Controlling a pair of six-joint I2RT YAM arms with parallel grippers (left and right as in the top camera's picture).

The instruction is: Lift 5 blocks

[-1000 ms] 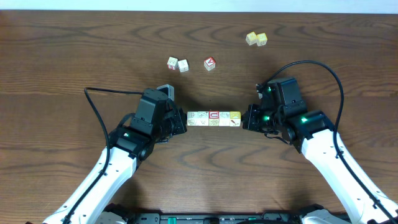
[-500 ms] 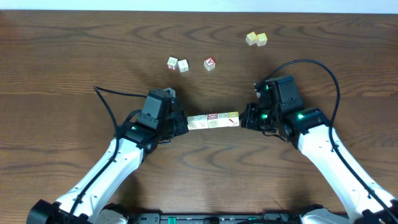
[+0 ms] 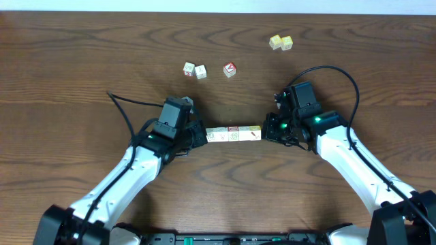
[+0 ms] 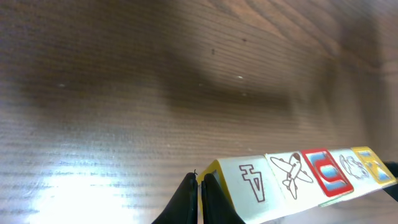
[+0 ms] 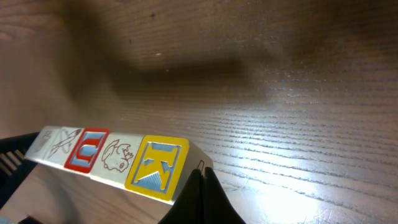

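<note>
I had the five blocks point(image 3: 234, 134) lined up end to end as one short row near the middle of the table point(image 3: 68, 68), pinched between my two arms. The left gripper point(image 3: 201, 137) was fully closed, fingers pressed flat together with nothing between them, and its tip pushed against the row's left end. The right gripper point(image 3: 266, 130) was closed the same way, empty between the fingers, and bore on the right end. So neither tool held a block in its jaws; the row was squeezed from both ends. On the left wrist camera I saw my fingertips meeting at the bottom edge, with the nearest block touching them and the row running off to the right: a plane print, then a red-framed face, then a yellow-framed one at the far end. On the right wrist camera the nearest block showed a yellow-framed K, with a red-framed face two blocks along. Both wrist views had a soft dark shadow on the wood set apart from the row, so I believed the row hung clear of the table, though from overhead I could not tell. Well behind the row sat a red cube point(image 3: 229, 69), two pale cubes point(image 3: 195, 70) to its left, and two yellow cubes point(image 3: 281, 43) touching each other further back on the right.
</note>
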